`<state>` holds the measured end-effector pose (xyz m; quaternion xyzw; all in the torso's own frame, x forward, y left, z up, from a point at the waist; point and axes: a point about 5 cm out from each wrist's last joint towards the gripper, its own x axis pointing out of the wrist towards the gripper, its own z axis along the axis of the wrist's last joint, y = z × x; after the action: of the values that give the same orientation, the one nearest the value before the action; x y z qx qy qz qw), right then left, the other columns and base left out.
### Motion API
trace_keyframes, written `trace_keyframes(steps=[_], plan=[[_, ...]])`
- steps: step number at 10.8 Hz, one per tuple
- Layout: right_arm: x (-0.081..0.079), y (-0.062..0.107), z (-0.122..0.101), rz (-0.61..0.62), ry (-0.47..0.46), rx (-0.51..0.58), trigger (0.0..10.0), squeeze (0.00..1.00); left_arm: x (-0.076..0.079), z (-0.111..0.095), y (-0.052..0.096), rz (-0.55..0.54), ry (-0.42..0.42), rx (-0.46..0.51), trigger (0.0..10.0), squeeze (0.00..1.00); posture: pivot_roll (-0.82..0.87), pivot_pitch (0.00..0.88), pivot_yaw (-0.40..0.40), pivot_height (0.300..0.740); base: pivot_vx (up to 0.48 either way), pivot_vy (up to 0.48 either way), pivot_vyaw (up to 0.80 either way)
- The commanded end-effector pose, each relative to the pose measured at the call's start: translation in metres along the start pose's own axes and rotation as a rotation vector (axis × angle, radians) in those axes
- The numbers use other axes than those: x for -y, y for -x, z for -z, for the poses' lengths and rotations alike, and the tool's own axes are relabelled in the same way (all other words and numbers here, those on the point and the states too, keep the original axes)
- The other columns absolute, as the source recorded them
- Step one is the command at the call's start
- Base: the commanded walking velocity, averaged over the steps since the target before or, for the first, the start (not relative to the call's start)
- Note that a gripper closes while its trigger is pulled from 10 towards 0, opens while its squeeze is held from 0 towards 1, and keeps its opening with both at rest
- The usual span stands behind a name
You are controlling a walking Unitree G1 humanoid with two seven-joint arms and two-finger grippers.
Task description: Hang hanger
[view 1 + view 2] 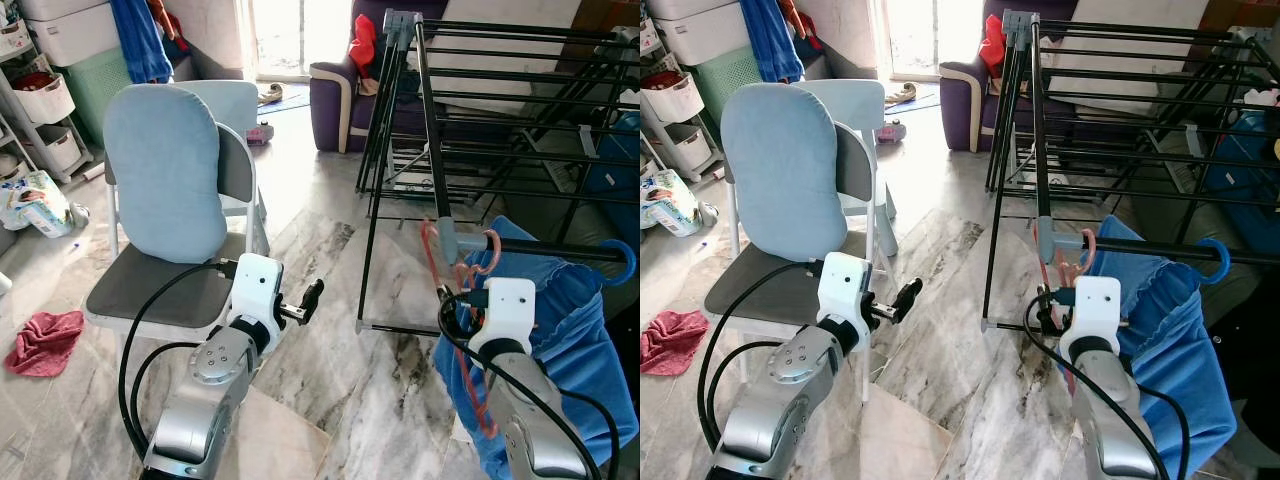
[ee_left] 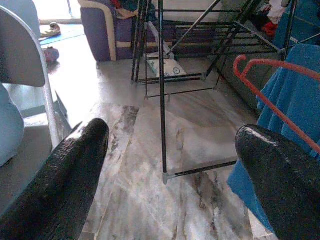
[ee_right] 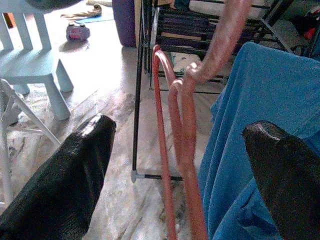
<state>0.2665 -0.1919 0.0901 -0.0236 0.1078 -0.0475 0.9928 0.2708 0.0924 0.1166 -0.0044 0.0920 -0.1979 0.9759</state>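
A red-pink hanger point(image 1: 432, 255) hangs empty in front of a blue garment point(image 1: 570, 320), and its hook point(image 1: 487, 258) curls at the lower dark rail point(image 1: 545, 249) of the black drying rack point(image 1: 420, 90). In the right wrist view my right gripper point(image 3: 177, 129) is open, its two black fingers point(image 3: 75, 170) set wide on either side of the hanger point(image 3: 187, 150) without touching it. My left gripper point(image 1: 310, 298) is open and holds nothing, raised over the marble floor left of the rack, in front of the chair; the left wrist view looks past its fingertips point(image 2: 75, 165) at the rack's foot and the hanger's shoulder point(image 2: 280, 100).
A white chair with a pale blue cushion point(image 1: 165, 170) stands close on my left. A red cloth point(image 1: 45, 340) lies on the floor beside it. A purple sofa point(image 1: 335, 100) sits behind the rack, and shelves with baskets point(image 1: 45, 95) line the far left.
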Motion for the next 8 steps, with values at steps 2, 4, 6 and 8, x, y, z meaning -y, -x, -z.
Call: trace_keyframes(steps=[2, 4, 6, 8], plan=[[-0.0012, -0.0022, -0.0021, -0.002, 0.001, 0.003, 10.0, 1.0, 0.0, -0.0004, -0.0016, 0.001, -0.016, 0.001, 10.0, 0.0, -0.06, 0.0, -0.028, 0.74, -0.127, 0.0, 0.0], [-0.0001, -0.0039, -0.0041, 0.0, 0.005, 0.009, 10.0, 1.0, 0.0, 0.0001, -0.0016, -0.001, -0.015, -0.001, 10.0, 0.0, -0.07, 0.0, -0.031, 0.74, -0.261, 0.0, 0.0], [-0.0022, -0.0057, -0.005, -0.004, 0.001, 0.014, 10.0, 1.0, 0.0001, 0.0001, -0.0019, -0.003, -0.016, -0.002, 10.0, 0.0, -0.06, 0.0, -0.033, 0.74, -0.27, 0.0, 0.0], [-0.0031, -0.0064, -0.0047, -0.006, 0.002, 0.014, 10.0, 1.0, 0.0, -0.0001, -0.0023, -0.003, -0.017, -0.001, 10.0, 0.0, -0.06, 0.0, -0.033, 0.74, -0.291, 0.0, 0.0]])
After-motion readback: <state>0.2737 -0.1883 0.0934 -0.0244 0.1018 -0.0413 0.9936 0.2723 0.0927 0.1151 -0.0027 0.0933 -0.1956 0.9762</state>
